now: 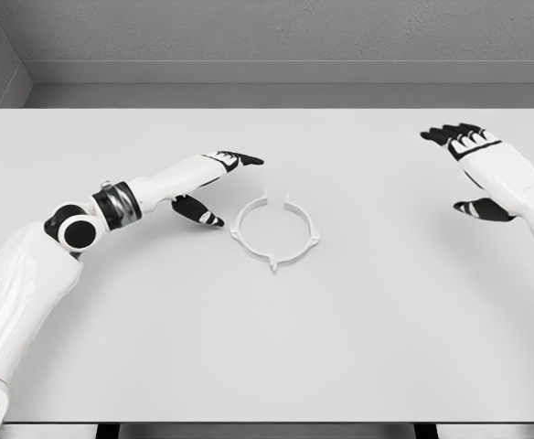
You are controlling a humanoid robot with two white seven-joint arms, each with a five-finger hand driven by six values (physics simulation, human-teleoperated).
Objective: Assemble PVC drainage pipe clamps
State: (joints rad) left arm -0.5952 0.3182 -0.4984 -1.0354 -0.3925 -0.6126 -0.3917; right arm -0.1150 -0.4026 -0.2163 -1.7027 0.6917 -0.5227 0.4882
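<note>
A white ring-shaped pipe clamp (pixel 275 231) lies flat on the white table (pixel 267 347), with a gap in its far side and small tabs around its rim. My left hand (pixel 219 187) hovers just left of the clamp, fingers stretched out toward the right and thumb pointing at the ring, holding nothing. It does not touch the clamp. My right hand (pixel 475 169) is far to the right near the table's edge, fingers extended away from me, thumb spread, nothing in it.
The table's far edge faces a grey wall (pixel 267 37). Its front edge runs along the bottom of the view.
</note>
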